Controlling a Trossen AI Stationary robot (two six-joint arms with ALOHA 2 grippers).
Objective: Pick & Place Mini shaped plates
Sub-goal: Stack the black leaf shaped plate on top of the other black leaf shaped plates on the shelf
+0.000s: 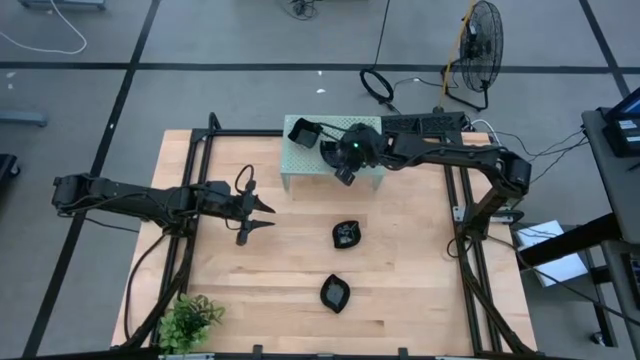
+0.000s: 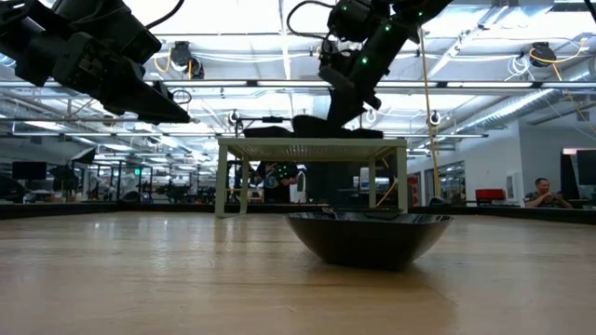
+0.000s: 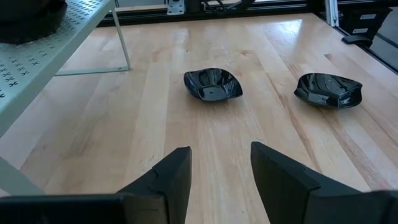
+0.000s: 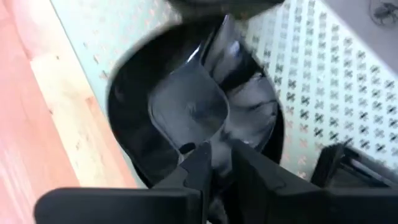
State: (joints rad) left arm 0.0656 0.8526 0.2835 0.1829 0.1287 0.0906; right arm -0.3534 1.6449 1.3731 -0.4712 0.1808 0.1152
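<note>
Two glossy black mini plates lie on the wooden table, one (image 1: pixel 346 234) near the middle and one (image 1: pixel 334 292) nearer the near edge; the left wrist view shows them as a wavy square plate (image 3: pixel 212 84) and a second plate (image 3: pixel 328 90). More black plates sit on the pale green perforated stand (image 1: pixel 300 168), one squarish plate (image 1: pixel 300 130) at its far left corner. My right gripper (image 4: pixel 222 158) is over the stand, shut on a black plate (image 4: pixel 186 112) there. My left gripper (image 3: pixel 221 168) hovers open over the table's left part, touching nothing. My right gripper pinches the near rim (image 4: pixel 219 140) of a black plate between its two fingers, coming slanting from above. The plate seems to lie on the stand top, perhaps nested in another dark dish; I cannot tell which. The fingers themselves hide the exact place of contact.
The stand's thin legs (image 3: pixel 123 50) rest on the table's far middle. A small green plant (image 1: pixel 190 320) sits at the near left corner. Black frame rails (image 1: pixel 190 200) run along both sides. Bare wood lies between the left gripper and the two plates.
</note>
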